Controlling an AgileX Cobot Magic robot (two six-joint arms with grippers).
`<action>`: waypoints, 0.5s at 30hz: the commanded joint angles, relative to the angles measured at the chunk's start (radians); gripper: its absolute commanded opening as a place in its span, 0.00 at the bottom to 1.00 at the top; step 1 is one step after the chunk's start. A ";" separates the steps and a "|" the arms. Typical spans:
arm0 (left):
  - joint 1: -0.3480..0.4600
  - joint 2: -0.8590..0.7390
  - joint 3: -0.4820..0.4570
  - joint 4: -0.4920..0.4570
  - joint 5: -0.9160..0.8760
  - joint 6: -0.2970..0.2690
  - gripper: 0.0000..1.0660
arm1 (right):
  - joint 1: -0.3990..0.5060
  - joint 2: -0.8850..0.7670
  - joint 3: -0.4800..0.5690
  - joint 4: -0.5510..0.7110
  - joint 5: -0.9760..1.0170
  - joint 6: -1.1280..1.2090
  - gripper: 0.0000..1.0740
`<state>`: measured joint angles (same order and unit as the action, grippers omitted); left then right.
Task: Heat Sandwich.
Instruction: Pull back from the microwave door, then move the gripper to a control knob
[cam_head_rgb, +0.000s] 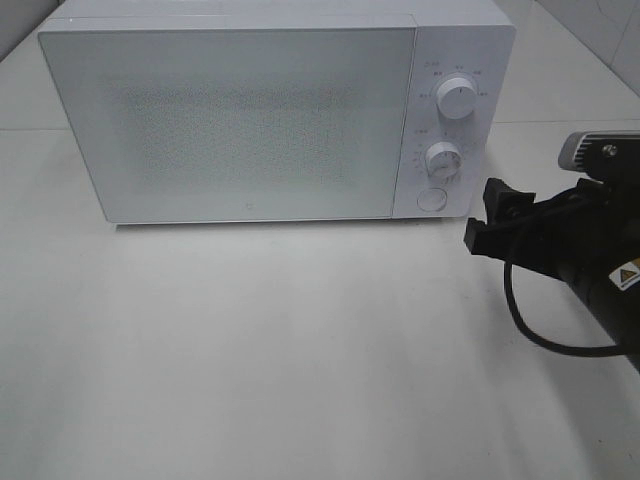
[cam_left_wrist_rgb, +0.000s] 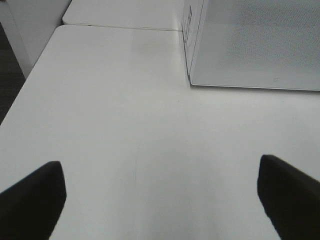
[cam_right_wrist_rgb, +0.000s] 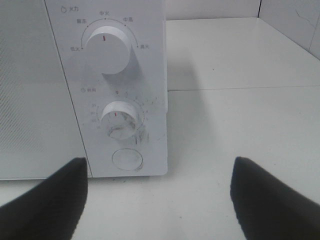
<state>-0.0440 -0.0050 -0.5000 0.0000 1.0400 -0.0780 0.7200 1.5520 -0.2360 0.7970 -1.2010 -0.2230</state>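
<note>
The sandwich is out of view in all three frames. A white microwave (cam_head_rgb: 240, 110) stands at the back of the table with its door shut. My right gripper (cam_head_rgb: 482, 215) hovers open just right of the microwave's control panel, level with the round door button (cam_head_rgb: 432, 199), with nothing between its fingers. In the right wrist view the right gripper (cam_right_wrist_rgb: 157, 200) faces the lower knob (cam_right_wrist_rgb: 119, 120) and the button (cam_right_wrist_rgb: 127, 159). My left gripper (cam_left_wrist_rgb: 160, 200) is open and empty over bare table, near the microwave's left front corner (cam_left_wrist_rgb: 190, 82). It does not show in the exterior view.
The microwave panel carries an upper knob (cam_head_rgb: 457, 100) and a lower knob (cam_head_rgb: 441, 158). A black cable (cam_head_rgb: 530, 320) loops under the right arm. The white table (cam_head_rgb: 250, 350) spreads in front of the microwave; its left edge (cam_left_wrist_rgb: 22, 85) drops off beside the left gripper.
</note>
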 joint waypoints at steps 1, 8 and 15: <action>0.002 -0.026 0.003 -0.013 -0.004 0.001 0.92 | 0.045 0.011 0.002 0.029 -0.047 -0.015 0.71; 0.002 -0.026 0.003 -0.013 -0.004 0.001 0.92 | 0.064 0.011 0.002 0.029 -0.051 -0.015 0.71; 0.002 -0.026 0.003 -0.013 -0.004 0.001 0.92 | 0.064 0.026 0.002 0.025 -0.060 -0.010 0.71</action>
<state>-0.0440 -0.0050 -0.5000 0.0000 1.0400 -0.0780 0.7780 1.5730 -0.2360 0.8270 -1.2070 -0.2320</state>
